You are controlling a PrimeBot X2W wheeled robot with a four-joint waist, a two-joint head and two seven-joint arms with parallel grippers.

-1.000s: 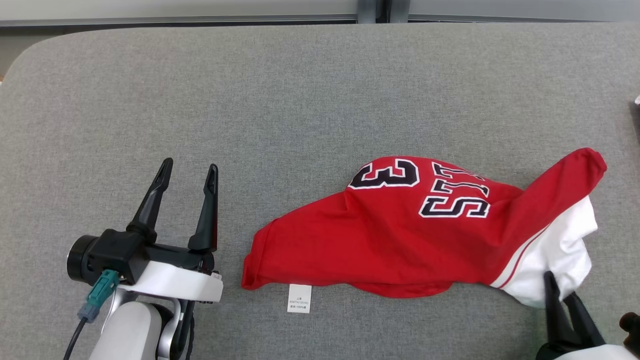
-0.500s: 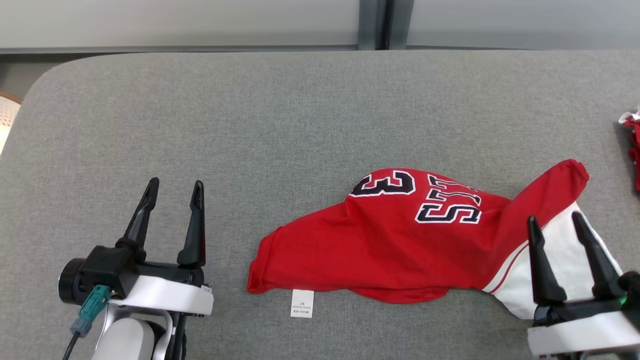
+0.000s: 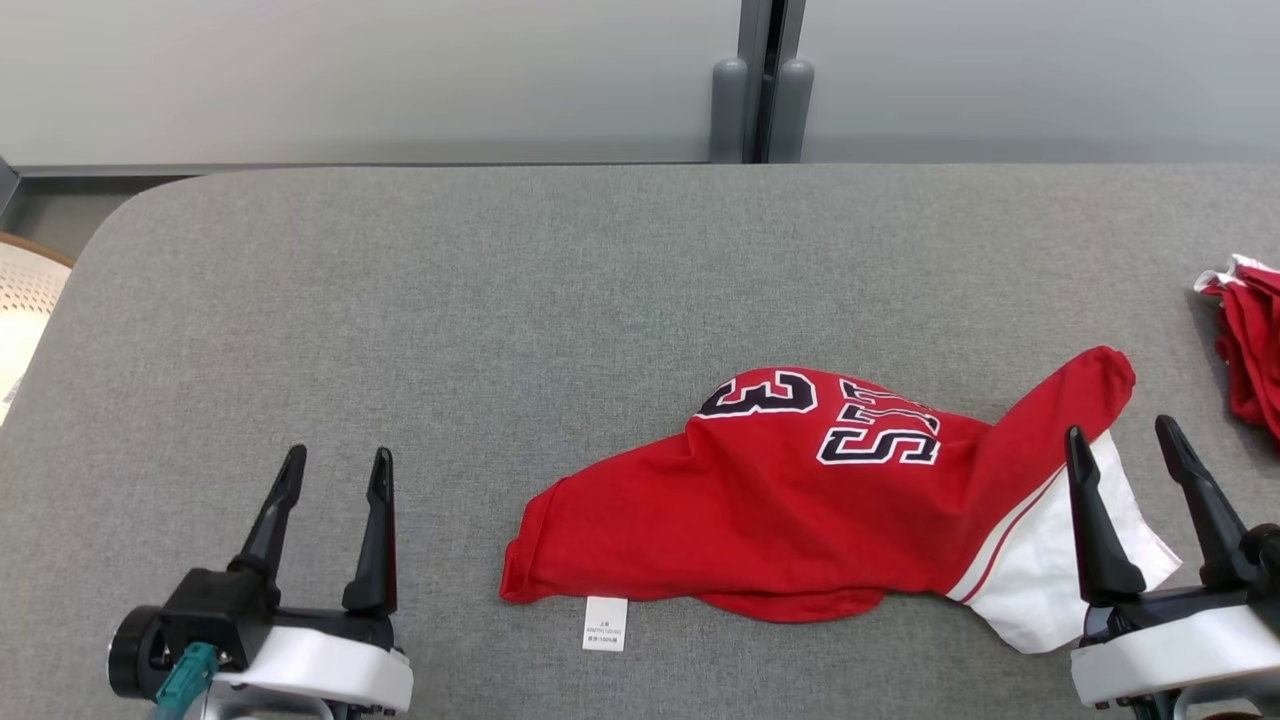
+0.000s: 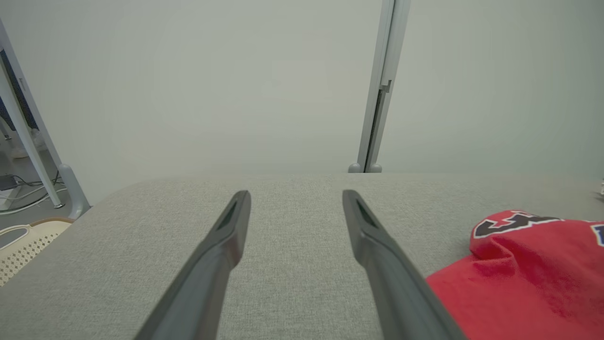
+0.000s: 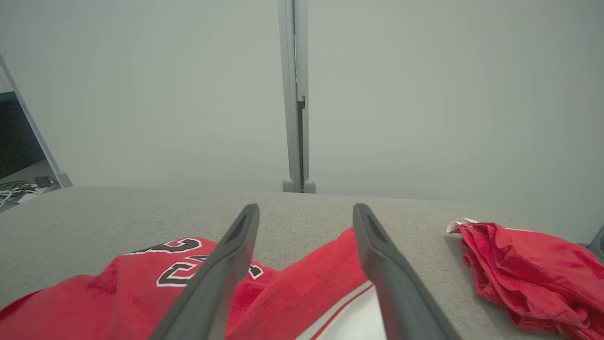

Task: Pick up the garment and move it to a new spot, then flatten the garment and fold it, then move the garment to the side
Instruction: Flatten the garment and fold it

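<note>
The garment (image 3: 790,510) is a red jersey with black and white lettering and a white panel at its right end. It lies crumpled on the grey table (image 3: 500,300), right of centre, and also appears as the garment (image 5: 141,288) and the garment (image 4: 528,278) in the wrist views. My right gripper (image 3: 1122,440) stands open above the white end, holding nothing. My left gripper (image 3: 336,462) is open over bare table, well left of the jersey's hem. A white care label (image 3: 606,623) sticks out from the near hem.
A second heap of red cloth (image 3: 1245,340) lies at the table's right edge, also seen as red cloth (image 5: 524,269). A pale perforated basket (image 3: 25,300) sits off the left end. Behind the table runs a grey wall with a vertical post (image 3: 762,80).
My right gripper has let go of the white end, opened and risen above it. The head camera tilted up, so the whole picture shifted down. The left gripper stays open.
</note>
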